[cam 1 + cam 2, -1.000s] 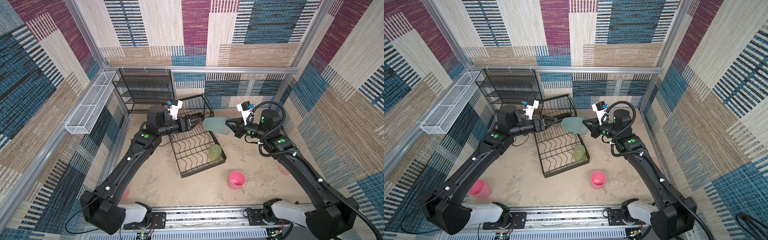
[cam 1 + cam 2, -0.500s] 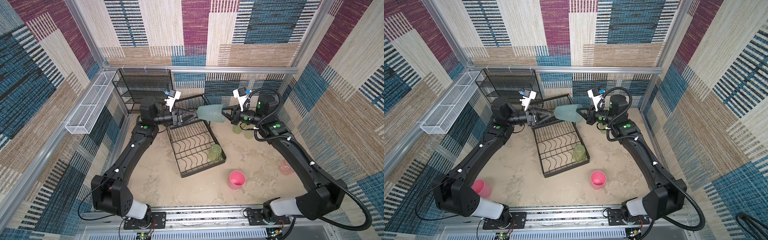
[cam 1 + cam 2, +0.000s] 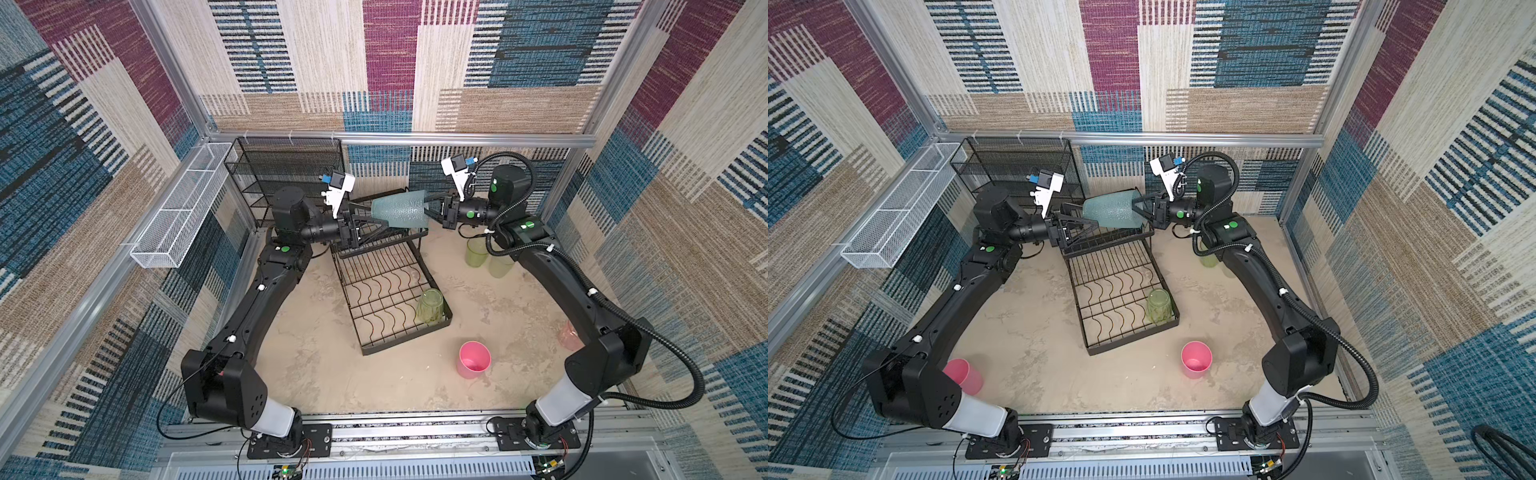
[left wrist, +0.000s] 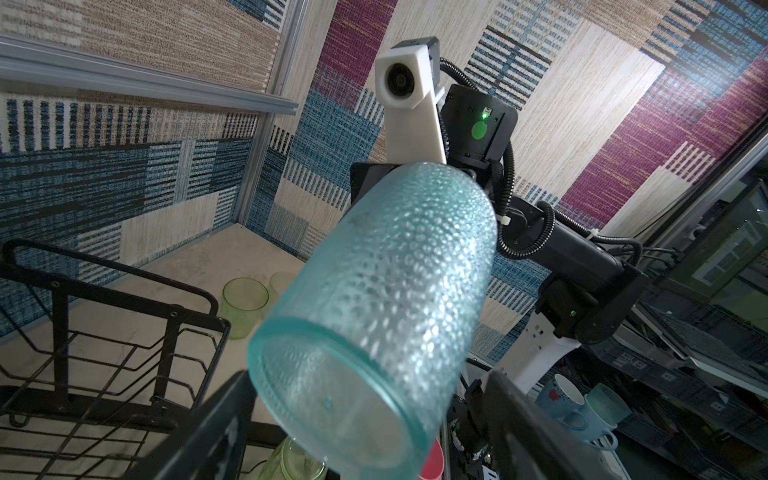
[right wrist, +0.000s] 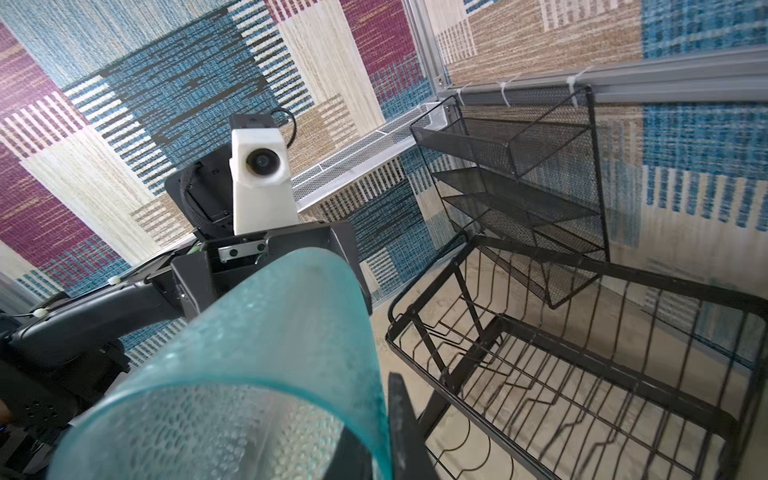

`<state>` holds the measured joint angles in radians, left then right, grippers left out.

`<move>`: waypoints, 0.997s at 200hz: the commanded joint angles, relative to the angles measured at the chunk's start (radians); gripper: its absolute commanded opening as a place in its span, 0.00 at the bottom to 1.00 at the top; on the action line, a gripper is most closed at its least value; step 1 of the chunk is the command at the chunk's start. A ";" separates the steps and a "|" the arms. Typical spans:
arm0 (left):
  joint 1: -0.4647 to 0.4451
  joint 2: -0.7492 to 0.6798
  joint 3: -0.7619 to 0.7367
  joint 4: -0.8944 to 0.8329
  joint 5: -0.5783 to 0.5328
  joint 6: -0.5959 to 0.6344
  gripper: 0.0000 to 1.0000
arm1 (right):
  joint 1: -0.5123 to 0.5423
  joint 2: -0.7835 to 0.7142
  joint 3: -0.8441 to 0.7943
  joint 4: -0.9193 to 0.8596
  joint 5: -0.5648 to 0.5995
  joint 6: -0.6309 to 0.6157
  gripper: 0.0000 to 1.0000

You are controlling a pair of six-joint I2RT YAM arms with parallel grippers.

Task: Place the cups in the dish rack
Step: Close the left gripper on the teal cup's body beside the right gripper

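Both top views look down from high up at the front and show nearly the same things: the whole sandy table (image 3: 374, 386), the dish rack (image 3: 386, 291) and the back wall (image 3: 390, 62). The left wrist camera sits very near the teal cup (image 4: 395, 291) and looks along it at the right arm's white camera (image 4: 405, 83). The right wrist camera sits just as near the cup's wide end and looks back at the left arm's white camera (image 5: 259, 183) and the black mesh shelf (image 5: 519, 187), so both wrist views share the cup and the rack.
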<state>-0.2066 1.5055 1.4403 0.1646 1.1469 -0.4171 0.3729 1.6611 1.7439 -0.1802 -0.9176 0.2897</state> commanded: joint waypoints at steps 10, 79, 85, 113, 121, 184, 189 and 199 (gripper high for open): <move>0.004 0.014 0.029 -0.004 0.035 0.072 0.89 | 0.012 0.040 0.063 -0.014 -0.070 0.001 0.00; 0.006 0.088 0.094 0.166 0.121 -0.060 0.85 | 0.017 0.126 0.161 -0.060 -0.124 -0.026 0.00; 0.006 0.096 0.096 0.189 0.128 -0.080 0.85 | 0.018 0.133 0.171 -0.068 -0.120 -0.027 0.00; 0.006 0.119 0.083 0.310 0.142 -0.174 0.82 | 0.017 0.156 0.206 -0.068 -0.135 -0.022 0.00; 0.006 0.122 0.080 0.333 0.143 -0.192 0.81 | 0.016 0.165 0.217 -0.070 -0.140 -0.022 0.00; 0.006 0.114 0.064 0.372 0.119 -0.224 0.63 | 0.016 0.225 0.292 -0.079 -0.156 0.005 0.10; 0.006 0.112 0.062 0.372 0.115 -0.224 0.63 | 0.015 0.230 0.295 -0.078 -0.158 0.008 0.12; 0.007 0.105 0.057 0.371 0.102 -0.222 0.62 | 0.016 0.237 0.306 -0.077 -0.158 0.014 0.13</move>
<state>-0.1989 1.6276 1.5063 0.4896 1.2675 -0.6243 0.3851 1.8820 2.0266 -0.2672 -1.0729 0.2722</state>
